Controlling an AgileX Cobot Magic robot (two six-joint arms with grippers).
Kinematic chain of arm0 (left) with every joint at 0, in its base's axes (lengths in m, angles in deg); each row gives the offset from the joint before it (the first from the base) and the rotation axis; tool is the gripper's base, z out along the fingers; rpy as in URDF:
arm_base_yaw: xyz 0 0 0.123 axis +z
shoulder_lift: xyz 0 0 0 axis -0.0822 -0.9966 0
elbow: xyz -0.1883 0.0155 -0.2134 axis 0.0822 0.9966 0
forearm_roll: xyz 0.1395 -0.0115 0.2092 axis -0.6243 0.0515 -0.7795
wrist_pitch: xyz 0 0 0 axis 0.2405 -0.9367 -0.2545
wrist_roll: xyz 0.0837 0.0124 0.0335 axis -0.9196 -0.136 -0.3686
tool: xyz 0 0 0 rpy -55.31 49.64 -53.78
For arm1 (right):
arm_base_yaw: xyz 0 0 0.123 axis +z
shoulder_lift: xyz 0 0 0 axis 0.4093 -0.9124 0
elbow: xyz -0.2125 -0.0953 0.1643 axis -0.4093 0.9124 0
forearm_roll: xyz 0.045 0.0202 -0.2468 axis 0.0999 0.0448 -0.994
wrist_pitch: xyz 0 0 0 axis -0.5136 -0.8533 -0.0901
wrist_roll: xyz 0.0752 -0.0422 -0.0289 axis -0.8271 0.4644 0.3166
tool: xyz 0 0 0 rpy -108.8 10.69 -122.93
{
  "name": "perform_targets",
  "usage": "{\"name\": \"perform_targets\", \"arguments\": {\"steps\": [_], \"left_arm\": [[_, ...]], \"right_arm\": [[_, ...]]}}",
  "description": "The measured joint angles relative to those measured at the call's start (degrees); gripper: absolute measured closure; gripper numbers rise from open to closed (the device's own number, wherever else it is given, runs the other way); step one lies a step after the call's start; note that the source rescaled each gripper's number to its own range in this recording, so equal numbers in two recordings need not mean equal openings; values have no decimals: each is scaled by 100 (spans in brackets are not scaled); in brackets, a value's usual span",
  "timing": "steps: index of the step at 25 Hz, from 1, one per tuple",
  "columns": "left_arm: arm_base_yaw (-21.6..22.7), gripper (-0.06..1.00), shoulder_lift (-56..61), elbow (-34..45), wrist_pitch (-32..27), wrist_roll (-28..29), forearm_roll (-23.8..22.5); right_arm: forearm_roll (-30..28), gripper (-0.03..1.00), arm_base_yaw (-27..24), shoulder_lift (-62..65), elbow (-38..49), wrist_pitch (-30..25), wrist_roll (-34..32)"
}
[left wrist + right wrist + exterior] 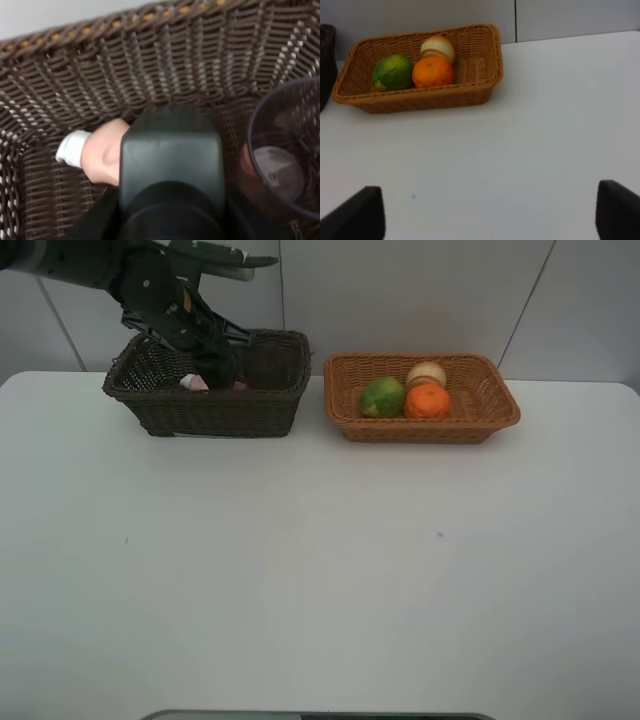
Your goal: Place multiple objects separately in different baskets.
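Lowering the dark bottle [170, 165] into the brown basket [210, 410], your left hand [215, 365] grips it half-closed, beside the pink bottle [102, 155] and cup [287, 150]. Release next, then lift straight out. Your right hand [485, 210] waits wide open, empty, over the tabletop [320, 570].

Dark green bottle [170, 165] hides left fingers — perhaps gripping it.
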Motion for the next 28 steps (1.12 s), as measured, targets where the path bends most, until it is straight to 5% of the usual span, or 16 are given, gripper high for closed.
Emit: {"name": "perform_targets", "arguments": {"steps": [14,16,21,28], "left_arm": [[11,50,0,121,69,0,5],[11,45,0,121,69,0,5],[11,10,41,121,-32,0,0],[11,6,574,139,-240,0,0]], "right_arm": [[0,14,0,0,0,0,0],[0,14,0,0,0,0,0],[0,14,0,0,0,0,0],[0,14,0,0,0,0,0]]}}
